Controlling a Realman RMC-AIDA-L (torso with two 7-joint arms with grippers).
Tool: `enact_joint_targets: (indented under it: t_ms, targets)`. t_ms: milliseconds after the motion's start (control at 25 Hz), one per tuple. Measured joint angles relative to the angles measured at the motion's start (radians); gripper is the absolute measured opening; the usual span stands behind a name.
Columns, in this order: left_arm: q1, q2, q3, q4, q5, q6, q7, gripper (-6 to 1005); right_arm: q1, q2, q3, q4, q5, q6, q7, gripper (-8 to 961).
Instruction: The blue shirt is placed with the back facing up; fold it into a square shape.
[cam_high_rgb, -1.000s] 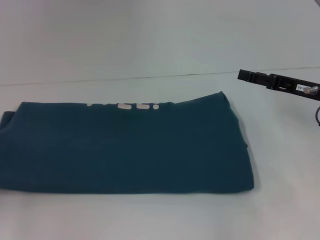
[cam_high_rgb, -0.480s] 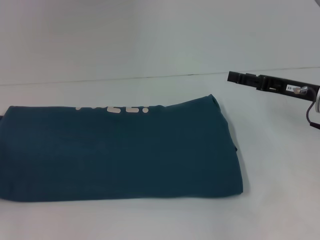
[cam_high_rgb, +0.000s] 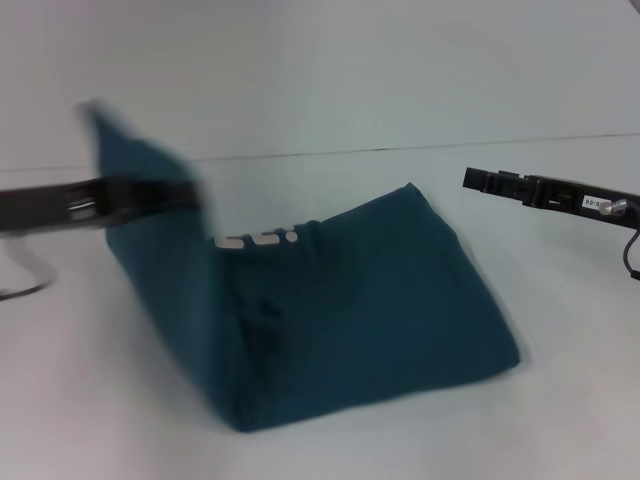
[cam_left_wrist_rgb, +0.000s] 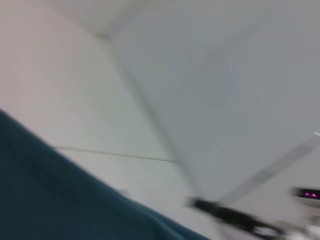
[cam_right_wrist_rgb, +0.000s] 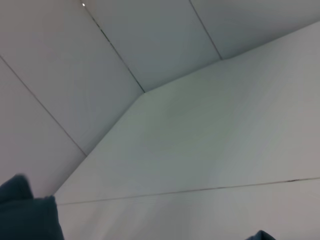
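Evidently held the left end of the blue shirt (cam_high_rgb: 380, 300) up off the worktop (cam_high_rgb: 560, 420) with the left gripper (cam_high_rgb: 185, 192), fingers (cam_high_rgb: 155, 192) pinched narrowly on the cloth, though too blurred in the head view to show the exact gap. Saw the raised end standing above the black bar of the fingers, with cloth sloping down from it to a fold at the near edge. Found the rest of the garment lying flat on the worktop, its right half a smooth panel, white lettering (cam_high_rgb: 255, 240) showing near the middle of the far edge. Kept the right gripper (cam_high_rgb: 470, 180) hovering just off the far right corner of the cloth, apart from it; could not tell from any view whether it stood open or closed. Got only from the left wrist view a close stretch of teal cloth (cam_left_wrist_rgb: 60, 200) and a dark bar farther off, likely the other arm. Got from the right wrist view a scrap of cloth (cam_right_wrist_rgb: 25, 215) at one corner and bare pale surface besides. Noted open worktop to the right of the shirt, behind it, and along the near edge.
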Motion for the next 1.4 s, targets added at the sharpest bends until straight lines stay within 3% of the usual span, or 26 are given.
enact_joint_targets:
  t_ms: [160, 240, 360, 480, 640, 840, 960, 1080, 1280, 1400]
  targets:
    - [-0.091, -0.064, 0.123, -0.074, -0.057, -0.087, 0.028, 64, -0.016, -0.001, 0.000, 0.000, 0.000, -0.010, -0.011, 807]
    - [-0.145, -0.080, 0.206, -0.207, -0.121, -0.174, 0.090, 70, -0.025, -0.003, 0.000, 0.000, 0.000, -0.012, -0.021, 807]
    - [-0.223, -0.080, 0.312, -0.447, -0.287, -0.318, 0.238, 80, -0.034, -0.006, 0.001, 0.000, -0.001, -0.012, -0.031, 807]
    - [-0.279, -0.082, 0.346, -0.629, -0.407, -0.450, 0.387, 90, -0.038, -0.007, -0.003, 0.000, -0.003, -0.012, -0.039, 807]
    - [-0.319, -0.083, 0.334, -0.826, -0.581, -0.585, 0.590, 103, -0.042, -0.004, -0.005, 0.000, -0.006, -0.014, -0.055, 806]
    - [-0.319, -0.083, 0.247, -0.990, -0.696, -0.590, 0.793, 119, -0.047, -0.001, -0.007, 0.003, -0.010, -0.009, -0.066, 806]
    - [-0.313, -0.084, 0.232, -1.038, -0.694, -0.513, 0.835, 129, -0.048, -0.007, -0.007, 0.022, -0.010, -0.005, -0.071, 806]
    - [-0.307, -0.084, 0.234, -1.057, -0.677, -0.431, 0.837, 318, -0.048, -0.014, -0.007, 0.036, -0.010, 0.001, -0.069, 805]
    - [-0.289, -0.084, 0.235, -1.040, -0.611, -0.328, 0.835, 426, -0.054, -0.028, -0.008, 0.038, -0.011, 0.008, -0.035, 805]
    - [-0.214, -0.084, 0.242, -0.955, -0.594, -0.275, 0.828, 490, -0.052, -0.040, -0.013, 0.039, -0.032, 0.008, 0.022, 805]
